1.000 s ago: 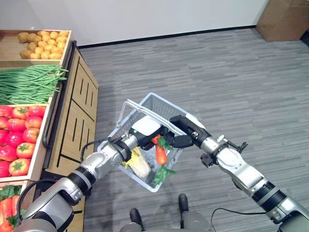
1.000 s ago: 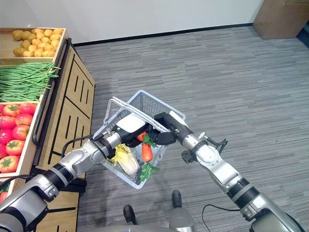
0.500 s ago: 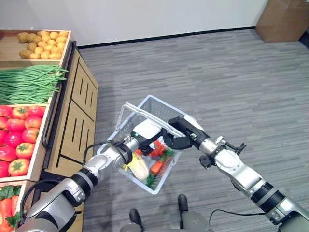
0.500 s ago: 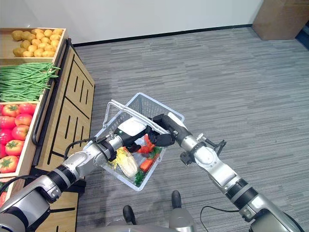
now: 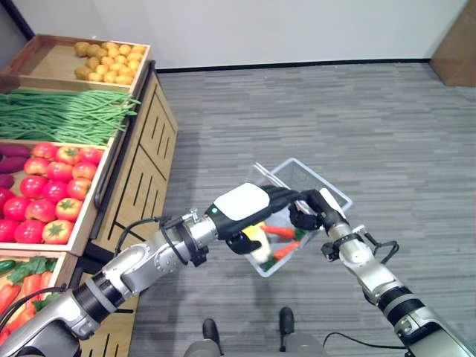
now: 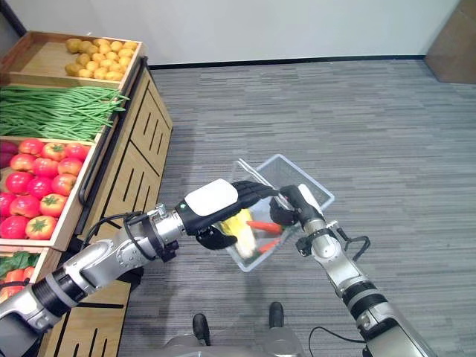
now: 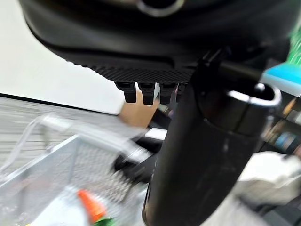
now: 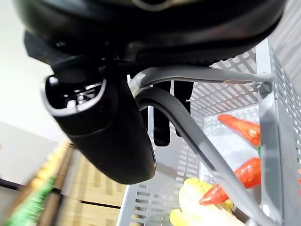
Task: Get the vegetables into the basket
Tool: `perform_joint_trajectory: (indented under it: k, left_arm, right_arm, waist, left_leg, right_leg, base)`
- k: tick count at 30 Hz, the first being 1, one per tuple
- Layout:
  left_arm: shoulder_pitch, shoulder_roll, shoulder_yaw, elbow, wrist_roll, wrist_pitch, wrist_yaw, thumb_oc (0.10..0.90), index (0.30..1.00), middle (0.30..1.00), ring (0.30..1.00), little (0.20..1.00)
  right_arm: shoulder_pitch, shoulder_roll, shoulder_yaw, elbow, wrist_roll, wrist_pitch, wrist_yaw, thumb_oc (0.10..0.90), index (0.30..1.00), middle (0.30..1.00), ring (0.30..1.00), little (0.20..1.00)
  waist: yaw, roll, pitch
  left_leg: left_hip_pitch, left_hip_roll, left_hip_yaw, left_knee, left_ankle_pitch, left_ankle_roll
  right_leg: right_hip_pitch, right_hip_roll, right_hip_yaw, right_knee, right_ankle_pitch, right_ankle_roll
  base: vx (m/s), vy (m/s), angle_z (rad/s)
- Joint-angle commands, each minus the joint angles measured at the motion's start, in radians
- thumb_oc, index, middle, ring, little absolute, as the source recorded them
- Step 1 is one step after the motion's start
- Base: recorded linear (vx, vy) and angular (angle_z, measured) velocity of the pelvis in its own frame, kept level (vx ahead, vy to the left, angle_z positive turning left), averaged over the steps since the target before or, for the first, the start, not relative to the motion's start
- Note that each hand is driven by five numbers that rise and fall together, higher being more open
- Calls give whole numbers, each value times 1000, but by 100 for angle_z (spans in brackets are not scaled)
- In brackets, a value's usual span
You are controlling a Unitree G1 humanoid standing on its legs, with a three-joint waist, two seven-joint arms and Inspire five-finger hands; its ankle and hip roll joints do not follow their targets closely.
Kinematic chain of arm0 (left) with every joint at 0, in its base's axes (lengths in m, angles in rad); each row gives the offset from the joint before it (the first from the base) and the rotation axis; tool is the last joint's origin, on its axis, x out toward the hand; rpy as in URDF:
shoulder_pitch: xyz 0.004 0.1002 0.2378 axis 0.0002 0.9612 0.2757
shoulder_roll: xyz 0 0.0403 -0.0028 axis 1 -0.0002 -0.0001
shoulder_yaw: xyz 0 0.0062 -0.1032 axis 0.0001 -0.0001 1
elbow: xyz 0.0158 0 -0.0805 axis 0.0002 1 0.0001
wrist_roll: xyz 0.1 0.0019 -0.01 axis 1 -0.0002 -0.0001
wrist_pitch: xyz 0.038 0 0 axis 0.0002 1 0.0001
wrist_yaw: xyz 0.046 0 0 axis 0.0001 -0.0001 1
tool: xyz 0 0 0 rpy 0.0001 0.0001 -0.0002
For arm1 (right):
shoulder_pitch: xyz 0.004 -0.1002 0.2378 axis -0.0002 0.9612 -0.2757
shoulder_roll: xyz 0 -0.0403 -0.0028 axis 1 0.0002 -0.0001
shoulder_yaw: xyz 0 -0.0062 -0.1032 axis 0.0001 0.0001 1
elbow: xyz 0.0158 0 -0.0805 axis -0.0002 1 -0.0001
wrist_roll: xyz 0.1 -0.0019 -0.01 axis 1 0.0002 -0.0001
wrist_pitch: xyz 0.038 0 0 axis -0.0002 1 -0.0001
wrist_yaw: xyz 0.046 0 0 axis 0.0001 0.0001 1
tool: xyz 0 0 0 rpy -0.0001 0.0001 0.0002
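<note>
A wooden produce stand (image 5: 141, 171) is seen at the robot's left, standing on the grey carpeted floor (image 5: 335, 111) and divided into open crates. From the far end toward the near end, the crates are filled with potatoes (image 5: 108, 63), green beans (image 5: 67, 115), and tomatoes (image 5: 52, 190) with a few purple vegetables (image 5: 11, 158) at their outer edge; carrots (image 5: 18, 286) with green tops are seen in the nearest crate. A brown cardboard box (image 5: 457, 52) is noted on the floor by the far wall, well apart from the stand.
</note>
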Motion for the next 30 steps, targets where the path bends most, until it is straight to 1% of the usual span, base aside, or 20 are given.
perform_joint_trajectory:
  k: [1,3,6,7,9,11,12,13,15,16,18,20,21,22,23,25,26,27,29,30]
  left_arm:
    - [37,-55,118,13,-378,-15,11,900,1000,1000,1000,1000]
    - [119,-75,162,2,-550,-2,-44,900,1000,1000,1000,1000]
    - [197,-88,198,16,-678,25,-93,900,1000,1000,1000,1000]
    - [228,-111,211,54,-719,39,-99,900,1000,1000,1000,1000]
    - [275,-130,242,121,-708,52,-105,900,1000,1000,1000,1000]
    - [324,-171,265,245,-715,77,-99,900,1000,1000,1000,1000]
    - [343,-195,272,321,-695,92,-94,900,1000,1000,1000,1000]
    - [365,-258,281,505,-689,125,-86,900,1000,1000,1000,1000]
    - [361,-296,277,659,-618,145,-77,900,1000,1000,1000,1000]
    - [353,-327,278,805,-536,162,-63,900,1000,1000,1000,1000]
    - [333,-368,274,961,-446,171,-48,900,1000,1000,1000,1000]
    - [305,-420,295,1140,-363,192,-16,900,1000,1000,1000,1000]
    - [292,-452,319,1274,-273,211,5,900,1000,1000,1000,1000]
    - [290,-465,336,1328,-243,216,20,900,1000,1000,1000,1000]
    - [289,-466,337,1330,-243,215,21,900,1000,1000,1000,1000]
    - [291,-490,383,1439,-206,243,51,900,1000,1000,1000,1000]
    - [303,-502,429,1506,-182,263,73,900,1000,1000,1000,1000]
    - [303,-502,429,1506,-181,263,73,900,1000,1000,1000,1000]
    - [320,-516,459,1528,-187,270,76,900,1000,1000,1000,1000]
    - [334,-523,469,1529,-193,268,73,900,1000,1000,1000,1000]
  right_arm:
    - [-80,18,-116,-60,-71,-97,-107,400,300,300,300,300]
    - [-75,16,-135,3,-95,-84,-120,400,300,300,300,300]
    - [-71,26,-165,80,-108,-74,-144,400,300,300,300,300]
    - [-65,29,-175,109,-118,-69,-151,400,300,300,300,300]
    - [-48,36,-205,137,-110,-68,-157,400,300,300,300,300]
    - [-31,35,-218,167,-119,-63,-159,400,300,300,300,300]
    - [-25,33,-229,191,-117,-61,-163,400,300,300,300,300]
    - [-23,35,-236,233,-113,-55,-167,400,300,300,300,300]
    - [-31,37,-247,308,-90,-51,-167,400,300,300,300,300]
    - [-43,38,-246,365,-80,-45,-163,400,300,300,300,300]
    - [-66,42,-241,429,-65,-43,-161,400,300,300,300,300]
    - [-73,47,-243,472,-50,-45,-162,400,300,300,300,300]
    - [-80,51,-238,505,-45,-45,-158,400,300,300,300,300]
    - [-80,52,-235,511,-46,-46,-157,400,300,300,300,300]
    - [-81,52,-234,511,-46,-46,-157,400,300,300,300,300]
    - [-78,54,-235,522,-43,-48,-154,400,300,300,300,300]
    - [-74,56,-234,528,-41,-50,-149,400,300,300,300,300]
    - [-74,55,-234,528,-41,-50,-149,400,300,300,300,300]
    - [-71,54,-237,530,-35,-50,-146,400,300,300,300,300]
    - [-70,52,-239,543,-29,-50,-138,831,904,904,904,904]
  waist:
    - [12,-34,-112]
    - [21,-34,-111]
    - [31,-34,-110]
    - [33,-33,-108]
    - [36,-33,-107]
    - [39,-33,-106]
    - [40,-32,-105]
    - [40,-31,-102]
    - [43,-29,-102]
    - [45,-30,-103]
    - [45,-31,-102]
    - [44,-33,-103]
    - [44,-36,-106]
    - [45,-37,-107]
    - [44,-37,-106]
    - [47,-38,-109]
    - [52,-41,-111]
    - [51,-41,-111]
    - [57,-41,-111]
    - [61,-41,-110]
  left_leg:
    - [-3,13,-55,2,-59,-34]
    - [-4,12,-63,2,-56,-32]
    - [-9,9,-73,2,-54,-31]
    - [-10,7,-77,2,-52,-30]
    - [-12,6,-84,2,-50,-29]
    - [-15,4,-89,2,-48,-28]
    - [-17,3,-91,2,-47,-27]
    - [-19,3,-93,2,-44,-26]
    - [-22,3,-97,2,-42,-25]
    - [-25,4,-98,2,-40,-25]
    - [-28,5,-97,2,-40,-26]
    - [-30,7,-92,2,-41,-27]
    - [-31,7,-89,2,-41,-27]
    - [-30,8,-88,2,-41,-28]
    - [-30,8,-88,2,-42,-28]
    - [-28,8,-86,2,-42,-28]
    - [-27,9,-86,2,-43,-29]
    - [-27,9,-86,2,-43,-29]
    - [-27,10,-88,2,-42,-29]
    - [-28,10,-91,2,-41,-29]
  right_leg:
    - [39,-63,-52,1,-82,77]
    - [42,-64,-59,1,-81,76]
    - [44,-65,-63,1,-81,75]
    - [44,-65,-65,1,-80,74]
    - [46,-67,-70,1,-80,74]
    - [46,-68,-74,1,-78,74]
    - [46,-69,-76,1,-77,74]
    - [46,-70,-79,1,-75,74]
    - [45,-71,-84,1,-74,73]
    - [43,-72,-85,1,-73,74]
    - [38,-71,-84,1,-72,74]
    - [34,-69,-80,1,-72,73]
    - [31,-69,-78,1,-70,72]
    - [31,-68,-76,1,-70,71]
    - [31,-68,-76,1,-70,71]
    - [31,-67,-74,1,-71,70]
    - [32,-66,-75,1,-72,69]
    - [32,-66,-75,1,-72,69]
    - [33,-67,-77,1,-73,68]
    - [33,-67,-79,1,-73,68]
  base:
    - [-2,-5,13]
    - [-11,-3,15]
    - [-13,5,11]
    - [-9,6,17]
    - [-5,6,14]
    - [-9,4,7]
    - [-16,8,7]
    - [-14,11,4]
    - [-15,10,6]
    - [-16,9,10]
    - [-14,2,9]
    - [-3,4,5]
    - [10,3,4]
    - [0,0,0]
    - [16,-3,-8]
    - [22,-5,-10]
    - [18,-7,-12]
    - [18,-6,-10]
    - [0,0,0]
    - [0,0,0]
